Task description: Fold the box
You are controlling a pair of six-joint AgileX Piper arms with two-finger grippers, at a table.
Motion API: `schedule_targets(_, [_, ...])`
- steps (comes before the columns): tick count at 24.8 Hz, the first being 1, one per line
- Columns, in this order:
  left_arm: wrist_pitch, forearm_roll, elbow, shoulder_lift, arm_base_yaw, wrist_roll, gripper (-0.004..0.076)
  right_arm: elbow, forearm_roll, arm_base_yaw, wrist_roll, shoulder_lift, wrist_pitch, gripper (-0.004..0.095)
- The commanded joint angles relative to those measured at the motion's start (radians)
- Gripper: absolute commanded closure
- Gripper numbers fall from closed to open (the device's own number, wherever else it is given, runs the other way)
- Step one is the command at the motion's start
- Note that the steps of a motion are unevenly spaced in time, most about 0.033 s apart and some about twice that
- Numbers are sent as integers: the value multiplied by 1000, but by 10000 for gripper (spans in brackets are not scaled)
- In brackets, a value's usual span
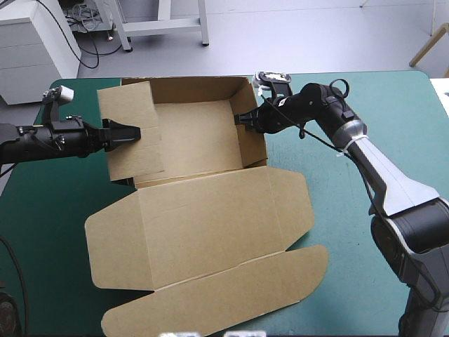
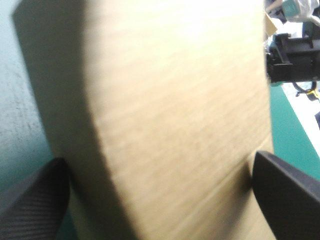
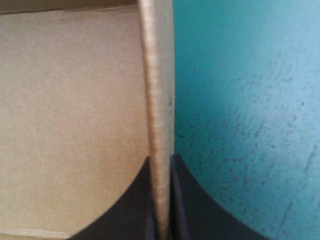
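Teal-green cover [image 1: 351, 232] lies under the brown box [image 1: 210, 210], which sits mid-table as an open tray, its lid [image 1: 210, 232] flat at six o'clock toward the near edge. At the tray's nine o'clock the left gripper [image 1: 135, 132] rests over the loose side flap [image 1: 130, 158]. Its black fingers [image 2: 35, 200] stand spread wide and unclenched, with blurred board filling the gap (the tips cannot be made out in the wrist view). At three o'clock the right gripper [image 1: 242, 118] is clamped on the upright right wall [image 1: 254, 140], one finger inside the tray and one outside. The board's edge hides where they meet.
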Motion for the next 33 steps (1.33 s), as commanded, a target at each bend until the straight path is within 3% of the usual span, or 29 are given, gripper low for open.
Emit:
schedule_targets(1, [72, -70, -26, -35, -31, 6, 34, -29, 65, 25, 11, -56, -84, 925])
schedule_targets(9, [59, 44, -26, -35, -55, -48, 35, -29, 63, 35, 33, -54, -97, 925])
schedule_targets(13, [-50, 271, -26, -35, -178, -213, 52, -29, -38, 90, 78, -44, -113, 925])
schedule_targets(17, [-158, 470, -26, -35, -292, -376, 157, -29, -140, 135, 135, -39, -113, 926])
schedule_targets(22, [-253, 809, -26, -33, -418, -713, 329, -29, -164, 160, 161, -39, -99, 926])
schedule_targets(33, [-279, 832, -26, -33, -426, -832, 577, -29, -220, 203, 199, -39, -66, 926])
